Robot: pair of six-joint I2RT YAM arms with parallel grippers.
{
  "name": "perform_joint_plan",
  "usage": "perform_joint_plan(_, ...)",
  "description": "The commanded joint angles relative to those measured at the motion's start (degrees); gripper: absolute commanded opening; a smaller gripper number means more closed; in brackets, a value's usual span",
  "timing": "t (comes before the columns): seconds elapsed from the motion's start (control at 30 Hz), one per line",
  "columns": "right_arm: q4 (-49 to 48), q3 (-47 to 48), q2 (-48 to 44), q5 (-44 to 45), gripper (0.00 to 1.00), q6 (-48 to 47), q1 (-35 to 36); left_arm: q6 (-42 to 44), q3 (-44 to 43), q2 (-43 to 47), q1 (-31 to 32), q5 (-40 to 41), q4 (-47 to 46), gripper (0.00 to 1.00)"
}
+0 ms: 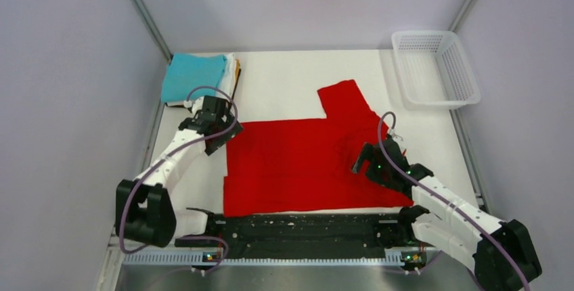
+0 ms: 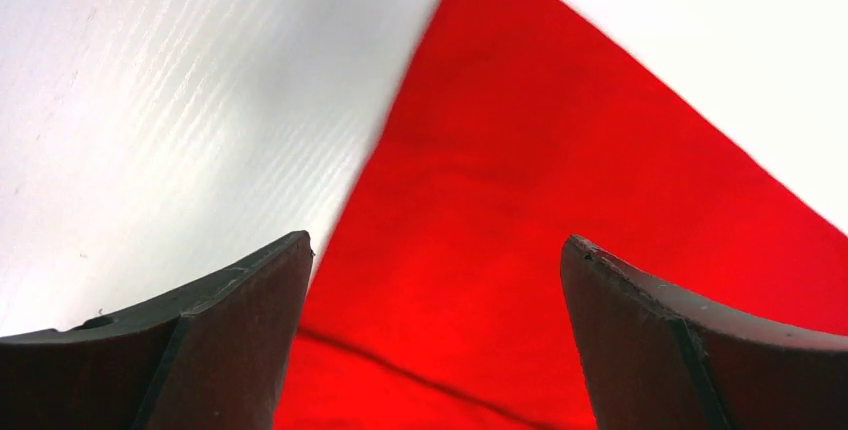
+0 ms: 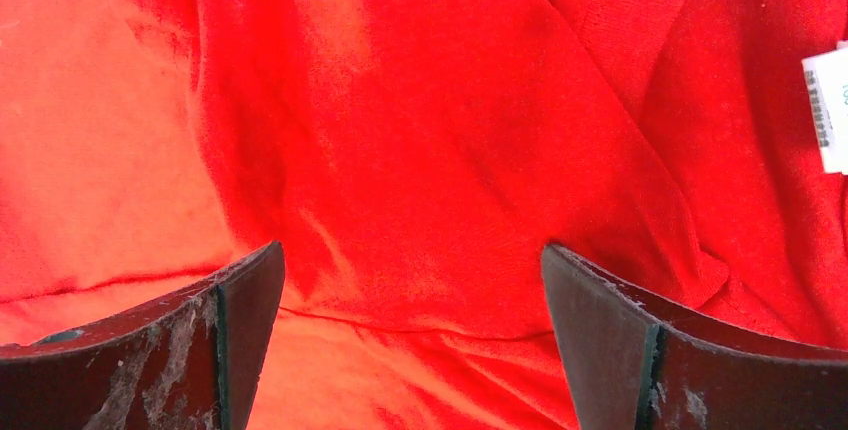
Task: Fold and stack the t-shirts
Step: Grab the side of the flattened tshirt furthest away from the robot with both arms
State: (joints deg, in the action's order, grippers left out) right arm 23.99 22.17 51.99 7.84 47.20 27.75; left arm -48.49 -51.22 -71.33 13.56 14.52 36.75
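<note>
Two grippers hang over one red shirt (image 1: 298, 162), both spread wide with nothing between the jaws. The shirt lies flat in the middle of the white table (image 1: 284, 74), partly folded, with one sleeve poking out toward the far side. The left gripper (image 1: 220, 139) is at the shirt's far-left corner, one finger above bare table and the other above cloth. The right gripper (image 1: 363, 160) is over the wrinkled right side, near a white label (image 3: 828, 115).

The stack of folded shirts (image 1: 196, 78), teal on top, waits in the far-left corner.

The risks, as I judge them:
- The left pinch could close beside the edge and miss the cloth.
- The right could catch only the top layer, opening the fold.
- Uneven lifts could skew the shirt or drag it into a bunch.
</note>
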Motion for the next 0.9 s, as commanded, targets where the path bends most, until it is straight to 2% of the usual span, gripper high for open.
perform_joint_plan(0.0,11.27,-2.45,-4.09,3.99,0.99,5.34,0.38,5.12,-2.84,-6.62,-3.08,-3.27,-5.83,0.99)
perform_joint_plan(0.23,4.81,-1.68,-9.36,-5.13,0.99,6.51,0.38,5.09,-8.96,-18.11,-3.84,-0.78,-6.59,0.94)
perform_joint_plan(0.4,4.46,3.73,-9.21,-1.9,0.99,1.47,0.43,4.63,-13.51,-24.02,-3.98,1.61,-6.66,0.85)
perform_joint_plan(0.47,4.35,6.07,-8.14,-0.9,0.99,-0.48,0.38,4.5,-15.5,-26.4,-3.98,3.97,-6.58,0.77)
perform_joint_plan(0.63,2.45,7.76,-5.94,-0.13,0.99,-2.61,0.39,5.34,-19.9,-33.08,-4.07,7.94,-7.0,0.72)
perform_joint_plan(0.7,1.55,7.67,-5.46,-0.34,0.99,-2.94,0.39,6.53,-20.23,-35.15,-4.11,8.07,-9.55,0.72)
perform_joint_plan(0.87,1.39,7.46,-5.16,0.21,0.99,-2.95,0.38,5.49,-22.51,-39.38,-4.26,6.24,-9.99,0.63)
